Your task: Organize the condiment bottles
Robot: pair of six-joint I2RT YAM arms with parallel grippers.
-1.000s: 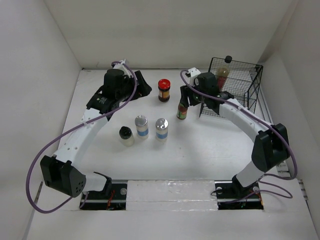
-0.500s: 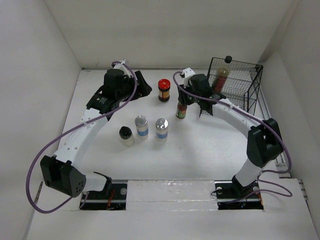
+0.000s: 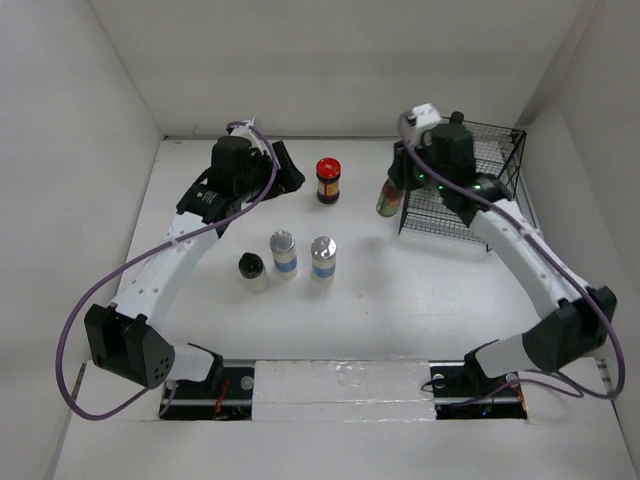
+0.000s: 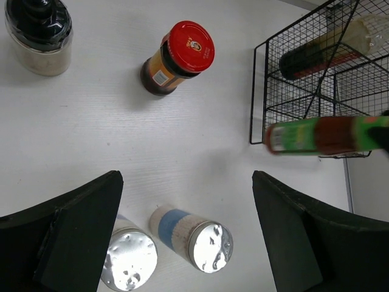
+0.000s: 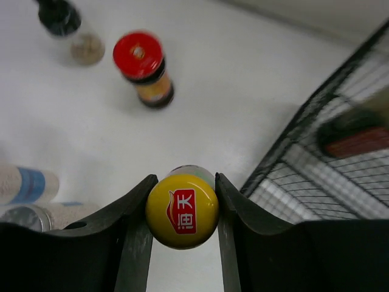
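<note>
Pinching yellow-topped sauce bottle at cap in right tool, hanging near-upright, base pointing down; holding left tool spread.

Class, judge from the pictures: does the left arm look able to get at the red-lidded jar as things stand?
Probably yes. The left fingers are open and empty, and the red-lidded jar stands upright on the table just ahead of them, with nothing between.

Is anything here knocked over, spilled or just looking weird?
Nothing is spilled or toppled. The only oddity is the green-and-red bottle, apparently in mid-air beside the wire basket: the right gripper has its jaws shut on the yellow cap. The four jars outside it stand upright.
</note>
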